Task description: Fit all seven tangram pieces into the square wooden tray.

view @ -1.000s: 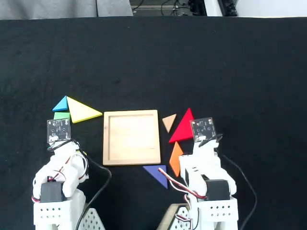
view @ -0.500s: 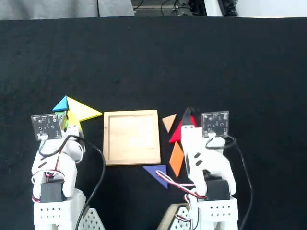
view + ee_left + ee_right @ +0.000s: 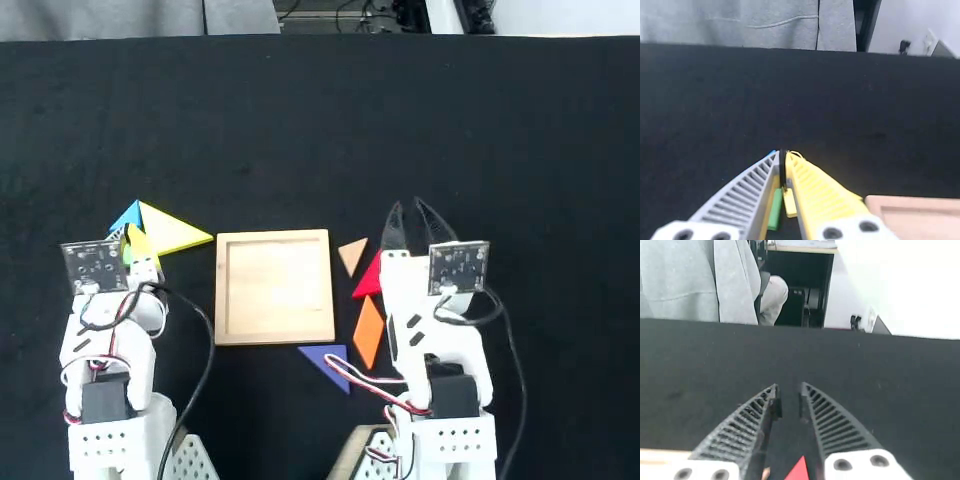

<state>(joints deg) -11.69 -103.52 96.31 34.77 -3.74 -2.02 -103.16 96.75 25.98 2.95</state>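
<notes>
**Red triangle sits under the right hand**

Across the black bench (image 3: pixel 320 130) the square wooden tray (image 3: pixel 221 290) lies empty between the arms. The red triangle (image 3: pixel 368 280) lies just beside its right rim, beneath the right hand (image 3: pixel 412 214) and slightly to its tray side; that hand stands spread, holding nothing. The left hand (image 3: pixel 782 154) is pressed together over an edge of the yellow triangle (image 3: pixel 175 233). We judge the right arm nearer.

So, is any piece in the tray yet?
No, the tray is bare inside; the yellow triangle, the orange piece and the rest lie on the table outside it.
</notes>
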